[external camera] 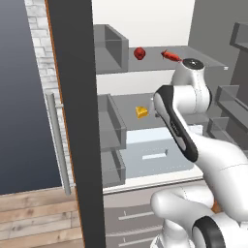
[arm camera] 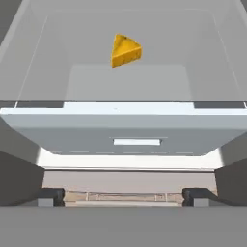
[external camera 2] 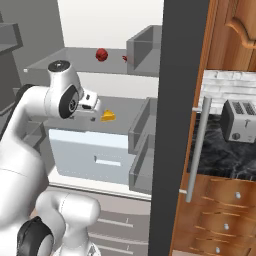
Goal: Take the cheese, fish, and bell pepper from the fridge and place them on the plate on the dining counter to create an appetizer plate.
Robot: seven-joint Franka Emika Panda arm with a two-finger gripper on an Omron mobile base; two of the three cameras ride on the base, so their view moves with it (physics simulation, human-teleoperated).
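Note:
The fridge (external camera: 145,19) stands open in front of me. The cheese (arm camera: 125,50), a yellow-orange wedge, lies on the middle shelf, also seen as cheese (external camera: 141,112) and cheese (external camera 2: 108,116). My gripper (arm camera: 124,198) is open and empty, a short way in front of the cheese and level with the shelf. On the upper shelf sit the dark red bell pepper (external camera: 140,53) and, to its right, the red-orange fish (external camera: 170,55). The bell pepper (external camera 2: 102,54) is in plain sight from the right, while the fish (external camera 2: 125,58) is half hidden by a door bin. The plate and dining counter are out of view.
A pale drawer (arm camera: 135,130) juts out below the cheese shelf. The dark fridge door (external camera: 72,121) with its grey bar handle (external camera: 58,145) stands open at the left, carrying grey bins (external camera: 111,121). A toaster (external camera 2: 239,121) sits on a dark counter to the right.

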